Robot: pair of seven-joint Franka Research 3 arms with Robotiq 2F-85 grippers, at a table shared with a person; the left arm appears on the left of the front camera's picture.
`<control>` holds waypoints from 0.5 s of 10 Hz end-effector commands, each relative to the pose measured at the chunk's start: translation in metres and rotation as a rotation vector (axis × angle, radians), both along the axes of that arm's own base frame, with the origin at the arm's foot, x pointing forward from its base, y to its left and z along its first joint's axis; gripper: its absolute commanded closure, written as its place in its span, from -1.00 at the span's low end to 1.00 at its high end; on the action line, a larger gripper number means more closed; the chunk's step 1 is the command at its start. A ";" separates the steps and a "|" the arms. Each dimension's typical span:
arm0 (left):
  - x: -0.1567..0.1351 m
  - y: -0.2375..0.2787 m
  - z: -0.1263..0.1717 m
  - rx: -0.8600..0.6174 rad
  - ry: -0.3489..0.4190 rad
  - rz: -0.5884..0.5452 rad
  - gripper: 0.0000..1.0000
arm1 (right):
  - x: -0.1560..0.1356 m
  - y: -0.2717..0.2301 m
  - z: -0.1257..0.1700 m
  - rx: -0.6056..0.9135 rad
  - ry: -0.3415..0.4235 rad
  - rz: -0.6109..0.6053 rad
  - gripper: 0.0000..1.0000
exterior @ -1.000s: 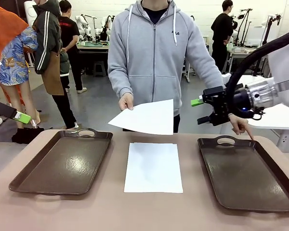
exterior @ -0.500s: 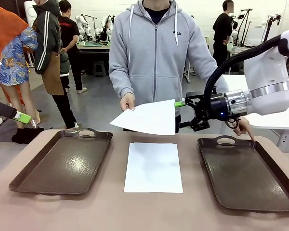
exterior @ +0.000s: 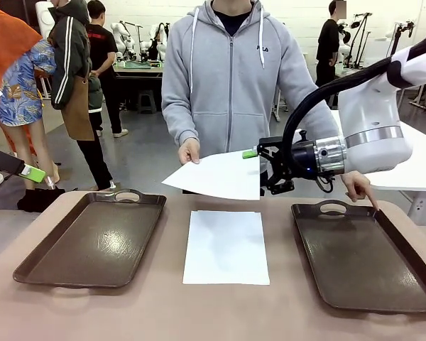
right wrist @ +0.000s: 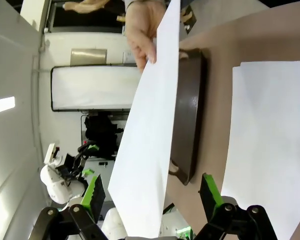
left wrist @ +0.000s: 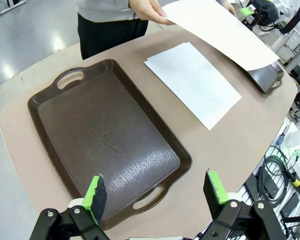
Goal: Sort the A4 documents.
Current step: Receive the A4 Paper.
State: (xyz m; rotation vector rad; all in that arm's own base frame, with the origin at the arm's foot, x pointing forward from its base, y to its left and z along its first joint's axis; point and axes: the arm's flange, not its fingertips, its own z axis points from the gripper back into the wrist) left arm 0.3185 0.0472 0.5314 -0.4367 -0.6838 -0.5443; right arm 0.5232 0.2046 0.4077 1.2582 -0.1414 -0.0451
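One A4 document [exterior: 214, 175] hangs in the air over the table's far edge, held at its left corner by the person's hand [exterior: 189, 150]. My right gripper [exterior: 260, 171] is open at the sheet's right edge. In the right wrist view that sheet [right wrist: 149, 135] runs down between the two green pads [right wrist: 94, 196], apart from both. Another white document [exterior: 226, 246] lies flat on the table between the two trays. My left gripper [left wrist: 155, 192] is open and empty, high over the left tray's near handle; its green tip [exterior: 33, 172] shows at the far left.
Dark brown trays sit left [exterior: 28, 264] and right [exterior: 383, 302] of the flat sheet. The person's other hand [exterior: 358, 187] points a finger at the right tray's far corner. Other people stand in the background.
My right gripper has swung left, from above the right tray's handle to the held sheet's edge, staying open. The person's sheet, the flat sheet and my left arm have hardly moved.
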 end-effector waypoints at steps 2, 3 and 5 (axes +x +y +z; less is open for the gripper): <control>0.001 0.002 -0.001 -0.005 -0.009 -0.008 -1.00 | 0.010 0.017 -0.005 0.016 0.057 -0.048 -1.00; 0.001 0.002 -0.001 -0.005 -0.009 -0.008 -1.00 | 0.010 0.015 -0.004 0.028 0.064 -0.046 -1.00; 0.001 0.002 -0.001 -0.005 -0.009 -0.008 -1.00 | 0.011 0.013 -0.007 0.073 0.087 -0.047 -0.84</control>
